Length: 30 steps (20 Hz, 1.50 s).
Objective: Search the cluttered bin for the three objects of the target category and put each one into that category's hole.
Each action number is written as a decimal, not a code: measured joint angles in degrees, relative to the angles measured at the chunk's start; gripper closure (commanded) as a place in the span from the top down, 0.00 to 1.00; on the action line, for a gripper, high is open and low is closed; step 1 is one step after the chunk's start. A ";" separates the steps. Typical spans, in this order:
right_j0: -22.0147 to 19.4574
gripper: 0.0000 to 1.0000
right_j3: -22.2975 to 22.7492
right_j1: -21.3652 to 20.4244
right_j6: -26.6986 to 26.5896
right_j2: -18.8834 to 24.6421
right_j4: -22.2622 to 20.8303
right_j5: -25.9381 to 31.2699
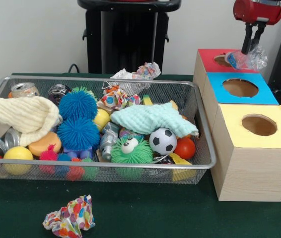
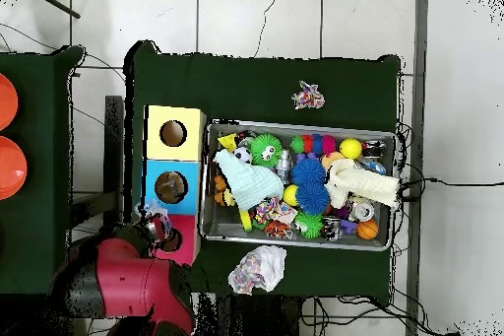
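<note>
Gripper (image 1: 252,43) clamped on crumpled plastic bottle (image 1: 247,59) — hanging just above the red box's hole (image 1: 223,60)

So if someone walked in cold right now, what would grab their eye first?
Probably the wire bin heaped with bright clutter, two fuzzy blue balls and a soccer ball standing out. Beside it runs a row of three boxes topped yellow, blue and red, each with a round hole. Over the red one, the hand grips a crumpled clear plastic bottle.
</note>
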 measured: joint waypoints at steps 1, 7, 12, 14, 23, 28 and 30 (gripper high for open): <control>0.00 0.00 0.00 0.00 0.00 0.00 0.00 0.00; 0.00 0.00 0.00 0.00 0.00 0.00 0.00 0.00; 0.00 0.00 0.00 0.00 0.00 0.00 0.00 0.00; 0.00 0.00 0.00 0.00 0.00 0.00 0.00 0.00; 0.00 1.00 0.01 0.47 0.00 0.01 0.00 0.00; 0.00 1.00 0.00 0.78 0.00 0.01 0.01 0.00; 0.00 1.00 0.00 0.91 0.00 0.01 0.01 0.00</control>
